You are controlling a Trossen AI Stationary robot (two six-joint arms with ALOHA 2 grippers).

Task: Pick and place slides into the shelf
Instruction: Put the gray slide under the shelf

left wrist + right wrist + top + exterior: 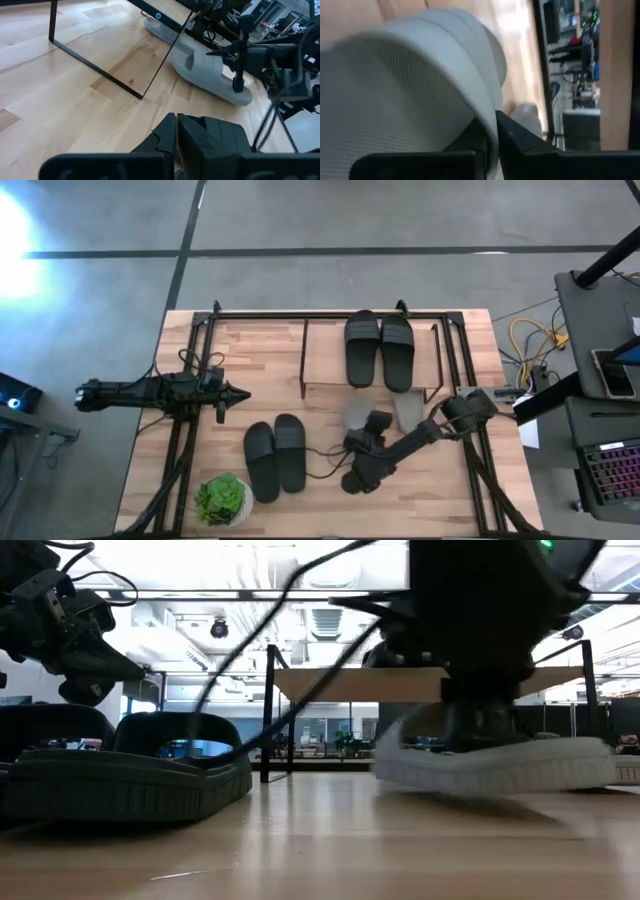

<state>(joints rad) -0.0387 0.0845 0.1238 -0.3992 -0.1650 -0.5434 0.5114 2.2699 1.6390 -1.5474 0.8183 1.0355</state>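
Looking at where this could slip, biggest things first:

shelf (322, 352): sits at the table's far middle; one black pair (379, 348) is already on top, so there's less free board, and a sloppy placement could bump it.
loose black pair (275, 457): waits on the table near the plant (223, 498), with a cable trailing close that might snag.
light grey slide (495, 762): front edge looks tilted, held only by its strap, so it could swing or clip the frame.
right gripper (487, 135): clenched on that strap (445, 60) just in front of the shelf.
left gripper (234, 393): fingers pressed together on nothing, parked at the left.
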